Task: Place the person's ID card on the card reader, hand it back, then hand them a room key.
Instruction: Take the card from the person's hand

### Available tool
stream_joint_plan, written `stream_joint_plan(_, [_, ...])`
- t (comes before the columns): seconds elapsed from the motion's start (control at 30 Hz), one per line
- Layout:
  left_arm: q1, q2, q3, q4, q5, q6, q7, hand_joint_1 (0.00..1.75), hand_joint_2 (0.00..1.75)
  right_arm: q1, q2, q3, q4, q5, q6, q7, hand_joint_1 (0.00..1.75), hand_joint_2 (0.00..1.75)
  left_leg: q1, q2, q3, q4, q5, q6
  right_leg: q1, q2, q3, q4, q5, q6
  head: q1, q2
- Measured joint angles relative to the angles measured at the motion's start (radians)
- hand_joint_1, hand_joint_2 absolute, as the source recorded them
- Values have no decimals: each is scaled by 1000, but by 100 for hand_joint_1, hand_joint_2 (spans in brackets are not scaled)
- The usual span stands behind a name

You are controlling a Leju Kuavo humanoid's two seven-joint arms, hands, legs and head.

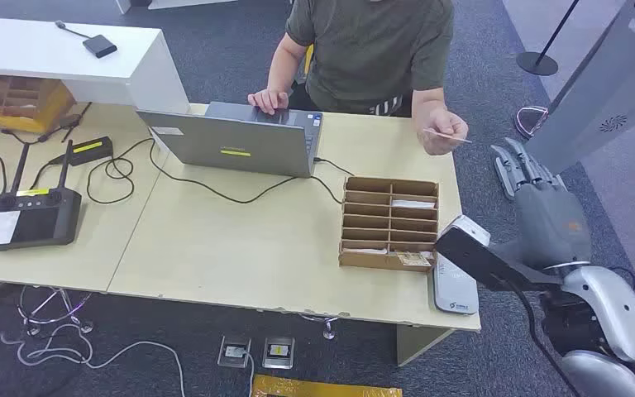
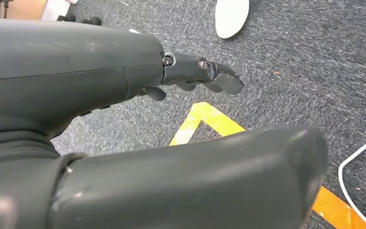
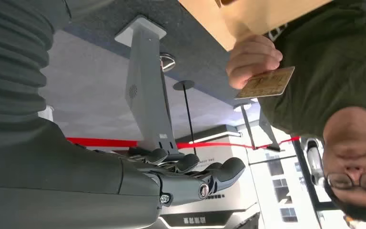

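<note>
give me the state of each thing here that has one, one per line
ID card: held out by the person's hand
right hand: raised beside the desk, holding nothing
left hand: over the floor, holding nothing
laptop: lid open
card reader: nothing on it

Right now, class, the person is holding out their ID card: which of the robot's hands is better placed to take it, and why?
The right hand: it is raised, open, beside the table's right end, near the ID card in the person's hand. The left hand hangs over the floor.
</note>
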Motion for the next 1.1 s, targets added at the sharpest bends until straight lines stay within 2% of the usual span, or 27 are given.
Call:
stream_joint_plan(0.27, [1,2,0,0,-13,-1,1,0,0,51,29,-2,40,89,-41,-1,0,175,0,0,0,0,0,0,0,0,0,0,0,0,0,0])
stream_joint_plan(0.5, [2,2,0,0,-28,-5,12,0,0,96,44,-31,73,100,-56,-1,0,175,0,0,0,0,0,0,0,0,0,0,0,0,0,0])
stream_joint_plan(0.63, [2,3,0,-1,-32,-6,12,0,0,112,47,-46,89,96,-55,1,175,175,0,0,0,0,0,0,0,0,0,0,0,0,0,0])
stream_joint_plan(1.1, [3,7,0,-2,-45,-17,12,0,0,152,55,-79,121,91,-36,3,175,175,0,1,1,0,0,0,0,1,0,0,0,0,0,0])
